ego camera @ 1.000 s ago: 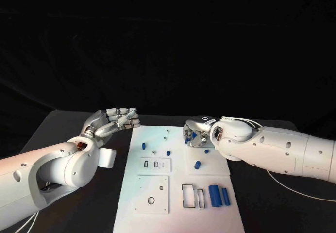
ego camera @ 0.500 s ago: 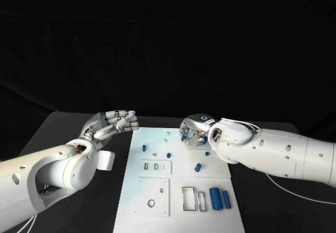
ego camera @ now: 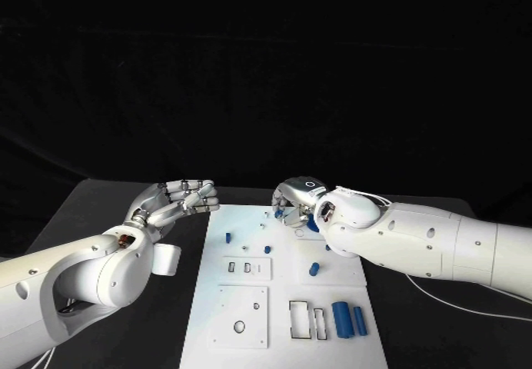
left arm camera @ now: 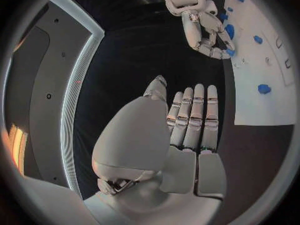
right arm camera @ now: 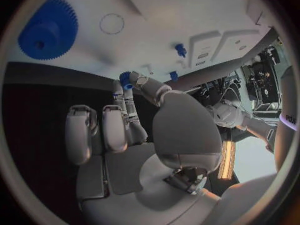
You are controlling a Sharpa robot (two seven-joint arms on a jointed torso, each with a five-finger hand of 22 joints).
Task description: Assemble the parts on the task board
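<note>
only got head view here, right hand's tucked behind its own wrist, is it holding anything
observer: Yes. In the right wrist view the right hand pinches a small blue part between its thumb and a fingertip.
operator: ok any parts on the board under that arm i cant make out
observer: A blue gear lies flat on the board.
operator: and the left palm, anything in it
observer: No. The left wrist view shows the left hand with its fingers straight and nothing in them.
</note>
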